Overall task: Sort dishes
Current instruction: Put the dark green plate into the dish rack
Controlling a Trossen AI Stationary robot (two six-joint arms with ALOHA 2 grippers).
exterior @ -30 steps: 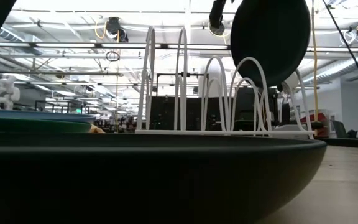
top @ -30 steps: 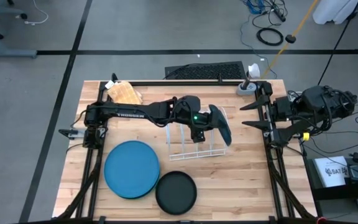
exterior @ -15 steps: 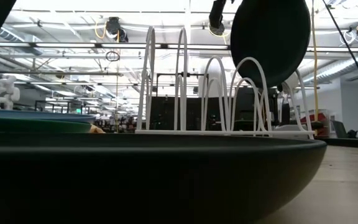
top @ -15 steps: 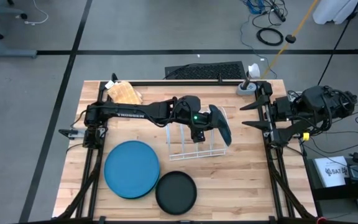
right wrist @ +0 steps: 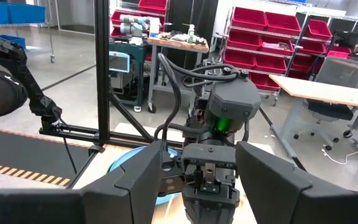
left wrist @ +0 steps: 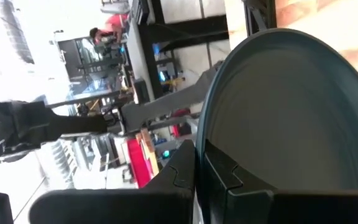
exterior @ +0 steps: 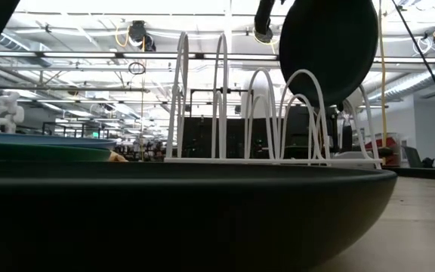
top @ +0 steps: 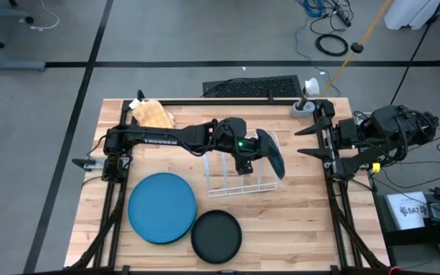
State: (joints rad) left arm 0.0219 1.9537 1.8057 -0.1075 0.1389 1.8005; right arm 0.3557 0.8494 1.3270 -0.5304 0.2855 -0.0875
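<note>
My left gripper (top: pixel 252 150) is shut on the smaller dark teal plate (top: pixel 272 154), which stands on edge over the right end of the white wire rack (top: pixel 239 177). In the low view the plate (exterior: pixel 327 45) reaches down to the height of the rack's hoops (exterior: pixel 304 113). The large bright blue plate (top: pixel 161 206) lies flat on the green plate (exterior: pixel 44 152), which shows only as a band in the low view. The black plate (top: pixel 216 237) lies flat near the front edge. My right gripper (top: pixel 314 141) is open and empty at the right edge. My left gripper pinches the teal plate's rim (left wrist: pixel 201 134) between its two fingers, one finger (left wrist: pixel 182 171) on each face. It comes from the table's left, at the plate's upper edge (exterior: pixel 282 26). The plate stands on edge, slightly tilted. Whether its lower edge touches the rack, I cannot tell.
A tan ridged block (top: pixel 153 114) lies at the far left corner. A grey post base (top: pixel 304 108) stands at the far right. Bare wood lies between the rack and the right arm. The black plate (exterior: pixel 165 219) fills the low view's foreground.
</note>
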